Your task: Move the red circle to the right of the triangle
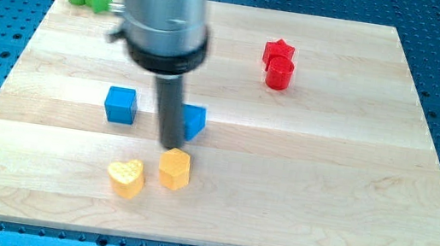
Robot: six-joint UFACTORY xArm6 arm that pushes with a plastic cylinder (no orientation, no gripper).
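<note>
Red circle [280, 73], the short cylinder I am meant to shift, sits in the upper right part of the table, well in from the right edge and touching the red star [279, 51] just behind it toward the top edge. It stands upright, glossy, with a flat round top, and nothing marks it as disturbed. By my judgement the task is barely begun: the blue triangle [193, 122] lies near the table's middle, and the circle is far off from it, up and to the right, not beside it. My tip [171, 145] carries nothing, being a bare rod; it rests just left of the triangle and just above the yellow hexagon [174, 169], well apart from the circle. Left to do, I think: go round to the circle's far side, part it from the star, and push it down toward the triangle's right flank.
</note>
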